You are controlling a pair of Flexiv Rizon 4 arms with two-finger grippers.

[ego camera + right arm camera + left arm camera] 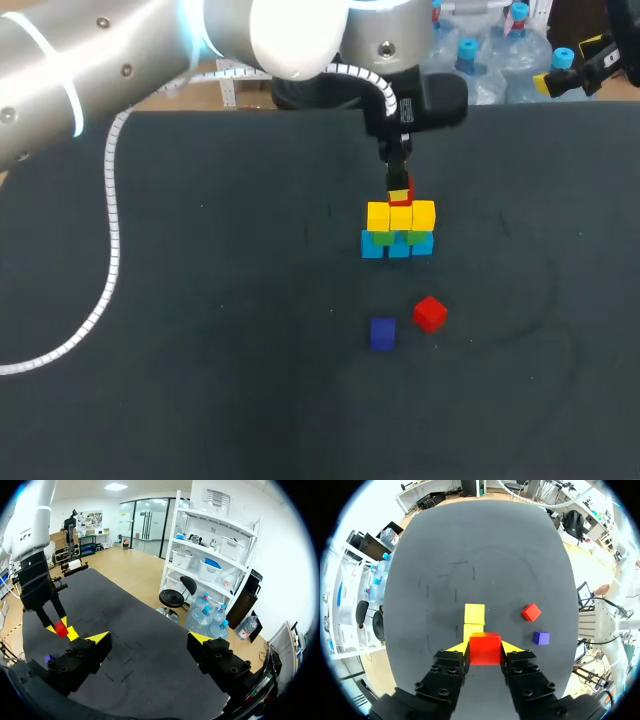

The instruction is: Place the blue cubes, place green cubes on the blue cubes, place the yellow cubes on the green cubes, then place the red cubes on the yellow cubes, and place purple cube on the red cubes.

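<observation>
One left claw [485, 647], downward, clasping red cube [485, 652]

Legible text: none could be read on anything on the table.
Stacked cubes [400, 228]: plain coloured faces, no marks.
Topmost red cube [485, 649]: plain.
Loose cubes [430, 313] at six o'clock from the stack: plain.
Table [200, 300]: dark, unlettered.

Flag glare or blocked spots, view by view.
Head view: the left arm glares white at its light ring and covers the table's far corner. Left wrist view: the red cube hides the near end of the stack. Right wrist view: table evenly lit, no glare.
</observation>
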